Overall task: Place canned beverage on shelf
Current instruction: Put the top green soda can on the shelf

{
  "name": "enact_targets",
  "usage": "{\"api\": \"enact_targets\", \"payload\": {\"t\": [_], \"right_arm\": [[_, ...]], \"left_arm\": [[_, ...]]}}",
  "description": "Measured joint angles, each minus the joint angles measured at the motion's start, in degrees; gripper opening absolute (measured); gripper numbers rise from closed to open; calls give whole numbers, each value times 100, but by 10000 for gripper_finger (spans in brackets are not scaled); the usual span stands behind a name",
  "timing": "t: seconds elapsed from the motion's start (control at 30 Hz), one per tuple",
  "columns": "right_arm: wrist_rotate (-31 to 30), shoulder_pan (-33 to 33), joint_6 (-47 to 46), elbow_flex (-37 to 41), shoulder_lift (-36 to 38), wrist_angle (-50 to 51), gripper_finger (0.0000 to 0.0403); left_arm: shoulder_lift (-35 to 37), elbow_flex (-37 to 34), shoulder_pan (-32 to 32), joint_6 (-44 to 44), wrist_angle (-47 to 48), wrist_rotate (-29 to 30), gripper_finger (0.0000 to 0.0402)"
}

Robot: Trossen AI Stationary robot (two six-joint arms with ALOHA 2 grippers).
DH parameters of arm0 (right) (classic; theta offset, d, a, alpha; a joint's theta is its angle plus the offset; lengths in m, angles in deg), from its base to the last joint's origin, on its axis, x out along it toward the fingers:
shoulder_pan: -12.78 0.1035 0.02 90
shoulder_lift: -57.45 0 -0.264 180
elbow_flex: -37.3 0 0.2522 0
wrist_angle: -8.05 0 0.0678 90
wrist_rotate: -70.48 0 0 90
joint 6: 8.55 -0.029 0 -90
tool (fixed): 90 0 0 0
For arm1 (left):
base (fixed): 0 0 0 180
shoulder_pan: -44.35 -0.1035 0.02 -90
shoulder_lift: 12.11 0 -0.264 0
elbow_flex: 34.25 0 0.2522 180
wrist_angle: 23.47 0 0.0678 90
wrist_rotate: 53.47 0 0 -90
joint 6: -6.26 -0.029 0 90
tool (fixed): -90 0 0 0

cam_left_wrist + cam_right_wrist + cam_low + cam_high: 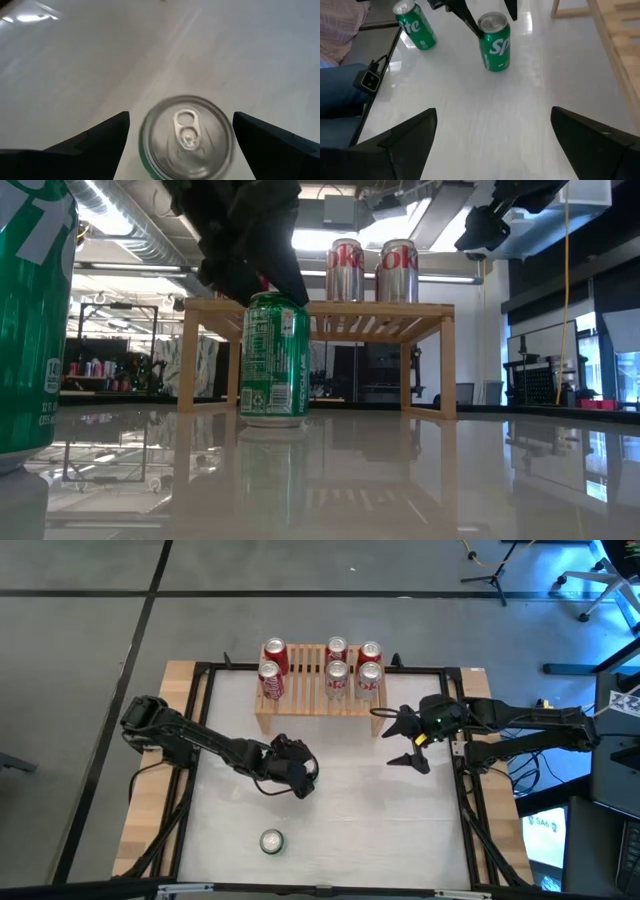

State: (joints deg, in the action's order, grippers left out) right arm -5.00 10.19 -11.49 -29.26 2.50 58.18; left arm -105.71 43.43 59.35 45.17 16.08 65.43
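Observation:
A green soda can (274, 358) stands upright on the white table in front of the light-wood slatted shelf (310, 708); it also shows in the right wrist view (495, 42). My left gripper (300, 775) hangs open just above the can. Its two fingers (100, 139) stand on either side of the can's top (186, 134) and point down. I see no touch. My right gripper (395, 738) is open and empty at the right, beside the shelf's right end. Several red and silver cans (337, 678) stand on the shelf's top.
A second green can (271, 841) stands near the table's front edge, left of centre; it also shows in the right wrist view (415, 25). The shelf's front left part (300, 690) holds a red can. A person's leg in jeans (340, 90) shows beyond the table edge.

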Motion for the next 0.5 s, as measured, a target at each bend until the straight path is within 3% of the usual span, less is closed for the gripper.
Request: {"api": "enact_targets", "payload": {"t": [0.17, 0.5], "right_arm": [[0, -2, 9, 0, -50, -21, 386], [0, -3, 20, 0, -119, -24, 386]], "left_arm": [[2, 0, -59, -1, 41, -590, 345], [2, 0, -233, -45, 58, -938, 343]]}}
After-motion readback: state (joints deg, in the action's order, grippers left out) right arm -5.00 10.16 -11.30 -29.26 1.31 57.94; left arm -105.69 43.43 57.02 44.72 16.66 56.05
